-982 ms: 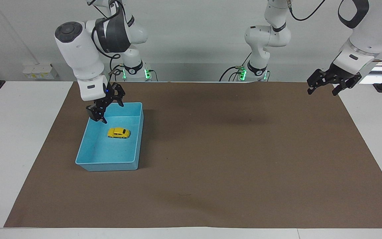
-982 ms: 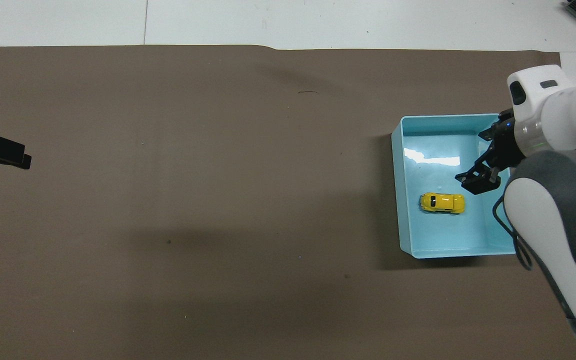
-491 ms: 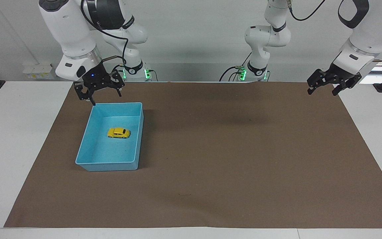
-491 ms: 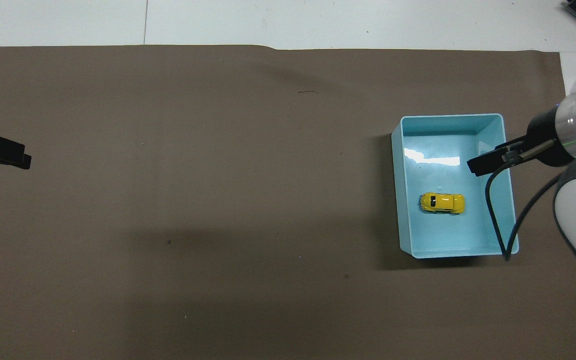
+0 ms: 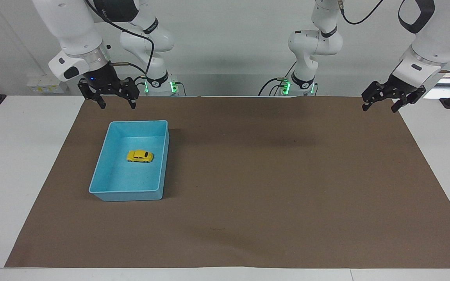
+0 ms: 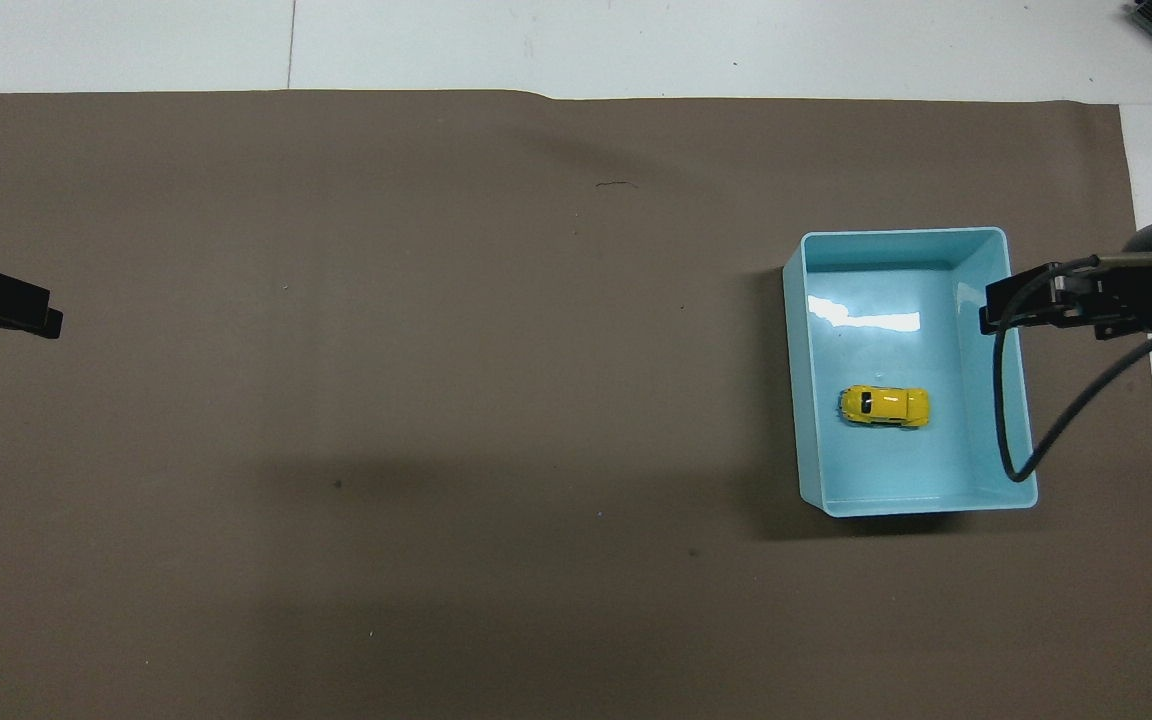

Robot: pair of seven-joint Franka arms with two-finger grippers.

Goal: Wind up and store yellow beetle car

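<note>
The yellow beetle car [image 5: 140, 156] [image 6: 885, 406] rests on its wheels on the floor of the blue bin [image 5: 104, 177] [image 6: 794, 400], touched by nothing. My right gripper [image 5: 117, 102] [image 6: 1011, 308] hangs open and empty in the air, over the mat at the bin's edge toward the right arm's end of the table. My left gripper [image 5: 379, 103] [image 6: 6, 310] waits open and empty, raised over the mat's edge at the left arm's end.
A brown mat [image 5: 272, 175] [image 6: 436, 400] covers most of the white table [image 5: 18, 164]. A black cable [image 6: 1011, 420] from the right wrist loops over the bin's rim in the overhead view.
My right gripper has risen higher and shifted slightly toward the right arm's end of the table. The car and the left arm have stayed still.
</note>
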